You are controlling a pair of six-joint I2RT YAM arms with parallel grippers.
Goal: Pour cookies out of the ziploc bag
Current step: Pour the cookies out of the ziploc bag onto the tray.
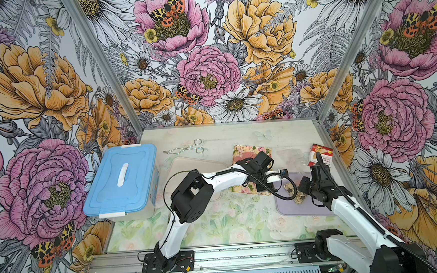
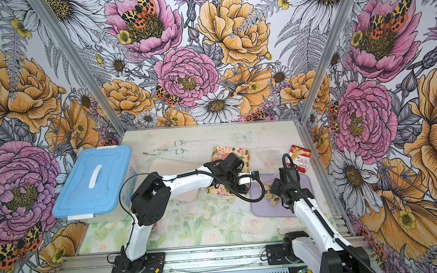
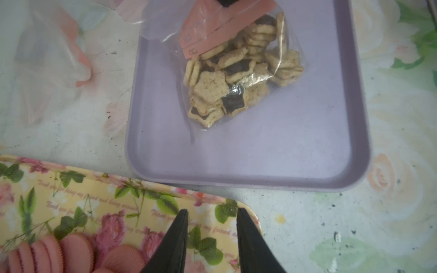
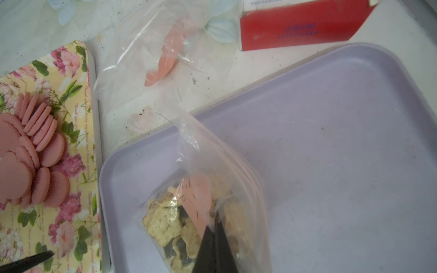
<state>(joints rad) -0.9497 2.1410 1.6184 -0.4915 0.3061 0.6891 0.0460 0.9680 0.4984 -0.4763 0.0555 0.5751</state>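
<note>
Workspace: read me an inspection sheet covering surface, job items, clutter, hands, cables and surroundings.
Surface: floral tabletop, dotted with dark specks.
Job's things: ziploc bag on lavender tray, star cookies inside; pink cookies piled on floral tray; second bag, seemingly empty, on tabletop.
Clutter: blue lidded box, metal tongs, red carton, beige tray.
Hands: right hand shut on ziploc bag; left hand open, empty, over floral tray's corner.
Cables: black cable loops from left wrist to lavender tray's edge.
Surroundings: flowered walls on three sides.

Ziploc bag [image 1: 293, 189]: clear, pink-labelled, lower right of centre in a top view, pinched in my right hand [image 4: 214, 224].
Cookies [image 3: 210, 89]: beige and dark stars, inside it.
</note>
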